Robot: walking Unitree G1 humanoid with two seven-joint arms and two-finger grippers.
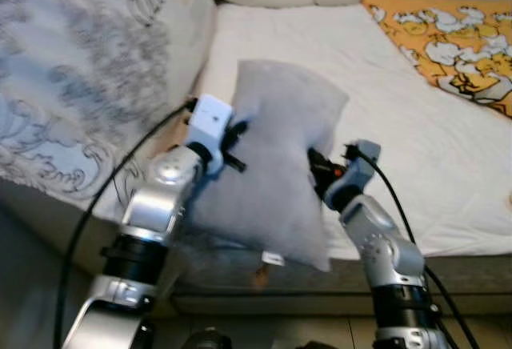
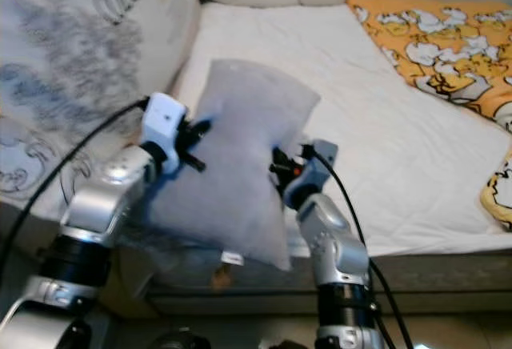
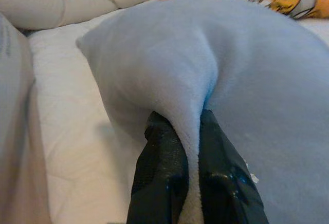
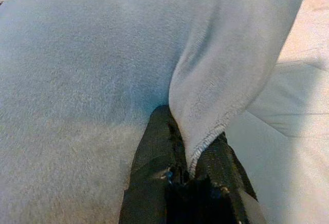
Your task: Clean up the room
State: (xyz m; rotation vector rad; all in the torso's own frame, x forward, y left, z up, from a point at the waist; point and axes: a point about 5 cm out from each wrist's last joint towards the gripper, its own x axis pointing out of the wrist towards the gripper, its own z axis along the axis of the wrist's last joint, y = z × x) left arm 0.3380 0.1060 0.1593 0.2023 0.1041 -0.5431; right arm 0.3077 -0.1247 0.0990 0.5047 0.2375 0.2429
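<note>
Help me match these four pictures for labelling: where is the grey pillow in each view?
Left eye: grey pillow centre, between both grippers.
Right eye: centre-left.
Left wrist: fold pinched by left gripper.
Right wrist: edge pinched by right gripper.
Shared landmark: white sheet.

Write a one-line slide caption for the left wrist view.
Left gripper pinches a fold of the soft grey fleece pillow above the white bed sheet.
</note>
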